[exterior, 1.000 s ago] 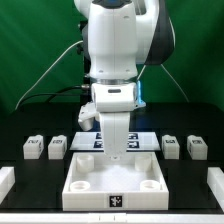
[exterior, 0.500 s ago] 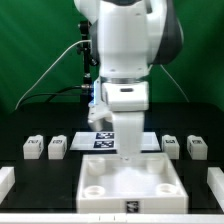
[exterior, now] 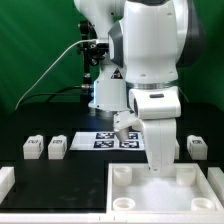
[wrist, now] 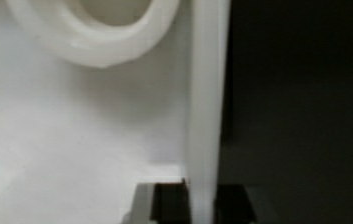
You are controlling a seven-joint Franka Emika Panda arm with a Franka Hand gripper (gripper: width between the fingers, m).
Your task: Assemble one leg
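The large white square panel (exterior: pixel 165 190) lies at the front, toward the exterior view's right. My gripper (exterior: pixel 160 166) reaches down onto its far raised rim. In the wrist view the two dark fingers (wrist: pixel 164 205) stand either side of the thin white rim (wrist: pixel 201 120), shut on it, and a round socket (wrist: pixel 102 25) of the panel shows beyond. Two small white legs (exterior: pixel 33 148) (exterior: pixel 57 147) with tags stand at the exterior view's left and one leg (exterior: pixel 197 148) at the right. A fourth leg is hidden behind the arm.
The marker board (exterior: pixel 110 139) lies flat behind the panel, partly covered by the arm. A white block (exterior: pixel 5 181) sits at the front left edge. The green backdrop and cables stand behind the arm.
The gripper has moved to the exterior view's right and toward the camera, holding the rim. The panel has slid with it from the middle to the front right.
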